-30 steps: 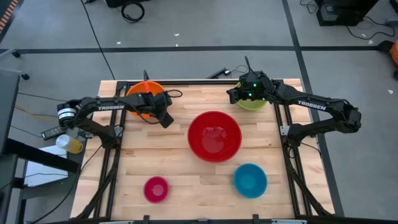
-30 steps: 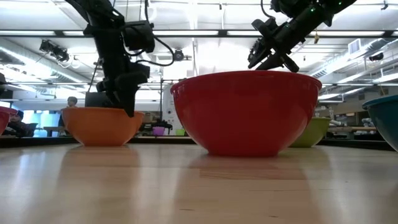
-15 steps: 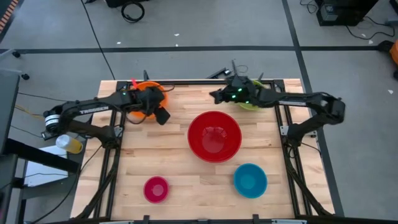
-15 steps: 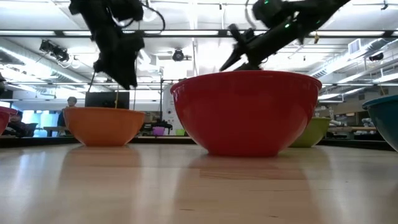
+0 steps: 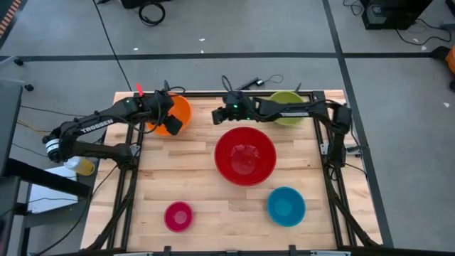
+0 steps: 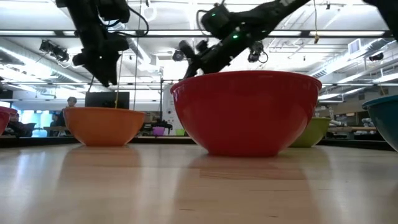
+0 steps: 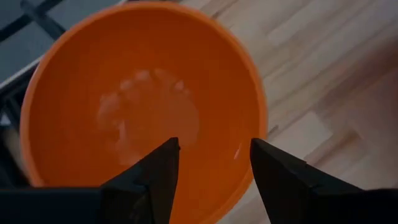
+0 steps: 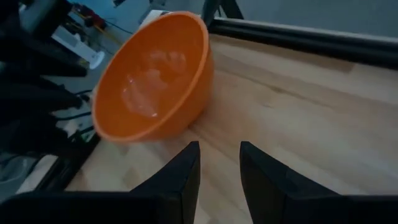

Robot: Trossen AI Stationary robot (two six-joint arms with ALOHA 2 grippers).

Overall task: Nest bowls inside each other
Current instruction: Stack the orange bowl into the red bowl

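The orange bowl (image 5: 178, 114) stands upright on its base at the table's far left. My left gripper (image 7: 214, 162) hangs open above it, tilted down into its hollow (image 7: 143, 112), with nothing between the fingers. My right gripper (image 8: 219, 163) is open too. It hovers over the bare table between the orange bowl (image 8: 152, 81) and the large red bowl (image 5: 245, 155), pointing at the orange one. A lime green bowl (image 5: 290, 108) stands at the far right, a blue bowl (image 5: 286, 206) at the near right, and a small pink bowl (image 5: 178, 215) at the near left.
The red bowl (image 6: 245, 112) fills the table's middle, just near of my right arm (image 5: 284, 108), which stretches across the far edge over the green bowl. Bare wood lies between the orange and red bowls and along the near edge.
My left gripper has risen from beside the orange bowl's near-right rim and drawn back toward the far left, now above the bowl. My right gripper has swept from over the green bowl toward the table's left, sinking a little, toward the orange bowl. No bowl has moved.
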